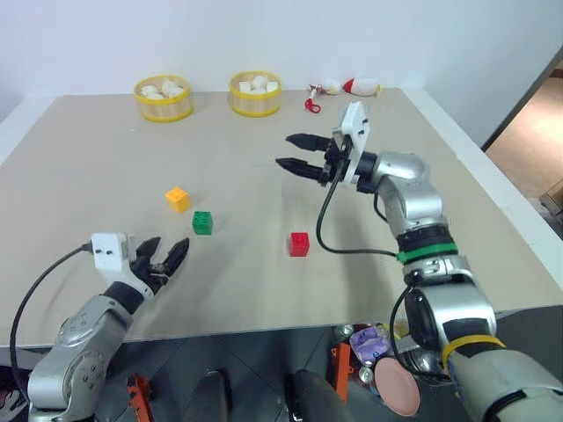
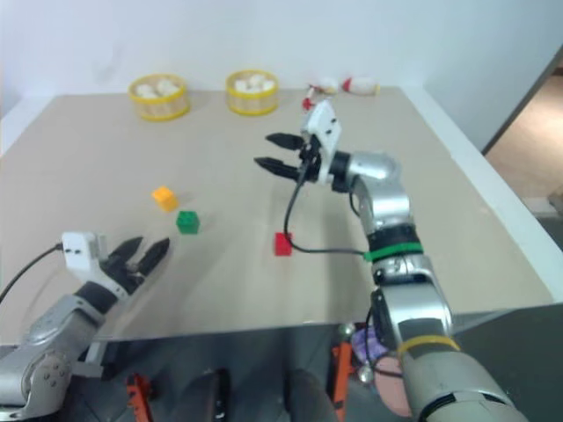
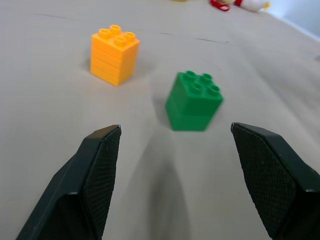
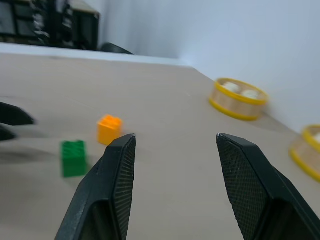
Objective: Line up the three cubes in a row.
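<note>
Three studded cubes rest on the beige table point(image 1: 106, 149). The yellow-orange cube point(image 1: 178, 199) is at the left, the green cube point(image 1: 203, 222) just right of and nearer than it, and the red cube point(image 1: 299, 243) stands apart further right. My left gripper point(image 1: 170, 258) hovers low near the front edge, open and empty, pointing at the green cube point(image 3: 193, 101) and the yellow-orange cube point(image 3: 114, 55). My right gripper point(image 1: 295, 152) is raised above the table's middle, pointing left, open with nothing between its fingers; past them lie the green cube point(image 4: 73, 158) and yellow-orange cube point(image 4: 109, 128).
Two yellow round baskets point(image 1: 164, 98) point(image 1: 255, 93) with white lumps stand at the table's far edge. Small red-and-white items point(image 1: 345, 88) lie at the far right corner. A black cable hangs from the right wrist down near the red cube.
</note>
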You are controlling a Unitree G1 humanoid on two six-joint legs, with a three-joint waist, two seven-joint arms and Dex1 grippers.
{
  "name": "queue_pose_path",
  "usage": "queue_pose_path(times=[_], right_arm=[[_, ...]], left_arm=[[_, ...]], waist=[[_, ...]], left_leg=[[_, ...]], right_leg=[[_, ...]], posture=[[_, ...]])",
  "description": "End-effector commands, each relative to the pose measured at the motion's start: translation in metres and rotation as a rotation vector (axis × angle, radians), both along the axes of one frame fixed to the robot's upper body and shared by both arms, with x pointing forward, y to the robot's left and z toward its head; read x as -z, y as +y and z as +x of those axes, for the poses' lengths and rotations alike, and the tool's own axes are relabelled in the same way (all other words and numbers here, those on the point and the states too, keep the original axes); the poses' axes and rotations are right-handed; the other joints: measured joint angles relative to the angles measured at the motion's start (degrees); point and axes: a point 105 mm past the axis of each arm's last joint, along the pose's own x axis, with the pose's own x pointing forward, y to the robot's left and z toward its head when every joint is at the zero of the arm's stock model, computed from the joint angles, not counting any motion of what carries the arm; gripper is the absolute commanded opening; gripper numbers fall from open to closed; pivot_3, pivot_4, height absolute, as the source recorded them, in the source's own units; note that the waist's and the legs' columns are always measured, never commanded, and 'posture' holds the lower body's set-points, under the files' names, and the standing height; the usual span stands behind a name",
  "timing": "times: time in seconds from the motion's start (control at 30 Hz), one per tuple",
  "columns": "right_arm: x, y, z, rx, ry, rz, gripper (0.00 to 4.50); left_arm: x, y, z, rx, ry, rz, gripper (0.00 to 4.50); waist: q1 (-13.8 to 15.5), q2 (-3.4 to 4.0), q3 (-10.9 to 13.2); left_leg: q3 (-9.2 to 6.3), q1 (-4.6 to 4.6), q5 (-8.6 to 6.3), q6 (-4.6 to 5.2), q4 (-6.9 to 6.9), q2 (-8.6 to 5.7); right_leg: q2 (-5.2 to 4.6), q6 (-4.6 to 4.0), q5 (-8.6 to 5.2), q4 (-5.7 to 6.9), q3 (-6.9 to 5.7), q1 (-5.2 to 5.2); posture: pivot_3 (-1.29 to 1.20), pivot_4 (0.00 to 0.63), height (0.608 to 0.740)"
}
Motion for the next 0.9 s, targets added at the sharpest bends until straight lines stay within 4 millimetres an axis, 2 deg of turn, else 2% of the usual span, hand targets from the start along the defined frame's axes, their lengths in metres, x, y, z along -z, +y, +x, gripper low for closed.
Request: queue_pose_path(times=[0.03, 0.17, 0.33, 0.5, 0.9], right_arm=[[-0.009, 0.006, -0.017, -0.056, -0.04, -0.007, 2.62], [0.002, 0.002, -0.028, -0.096, -0.016, -0.075, 2.62], [0.013, -0.004, -0.046, -0.175, -0.019, -0.194, 2.62], [0.011, -0.011, -0.045, -0.156, -0.044, -0.244, 2.62], [0.007, -0.008, -0.048, -0.146, -0.072, -0.22, 2.62]], left_arm=[[-0.003, -0.001, 0.011, -0.017, 0.002, 0.02, 3.65], [-0.002, -0.011, 0.025, 0.018, 0.023, 0.033, 3.65], [-0.001, -0.022, 0.033, 0.074, 0.043, 0.049, 3.65], [0.001, -0.025, 0.036, 0.099, 0.054, 0.05, 3.65], [0.018, -0.034, 0.053, 0.081, 0.108, 0.113, 3.65]], waist=[[0.0, -0.01, 0.0], [0.0, -0.02, 0.0], [-0.1, -0.04, 0.0], [-0.4, -0.04, 0.0], [0.0, -0.06, 0.0]], left_leg=[[0.01, 0.0, 0.0, 0.0, 0.01, 0.0], [0.0, 0.01, 0.0, 0.0, 0.04, 0.01], [-0.01, 0.01, 0.0, 0.0, 0.04, 0.01], [-0.02, 0.02, 0.0, 0.0, 0.01, 0.01], [-0.05, 0.04, 0.01, 0.01, 0.05, 0.0]], right_leg=[[0.0, 0.0, 0.0, -0.01, 0.0, -0.01], [0.03, -0.11, -0.01, -0.01, 0.0, -0.01], [0.05, -0.08, 0.01, -0.01, 0.01, -0.01], [0.08, -0.05, 0.02, -0.01, 0.01, -0.03], [0.07, -0.17, 0.01, -0.01, 0.0, 0.02]], posture=[[0.0, 0.15, 0.74], [0.0, 0.15, 0.74], [0.0, 0.15, 0.74], [0.0, 0.15, 0.74], [0.0, 0.15, 0.74]])
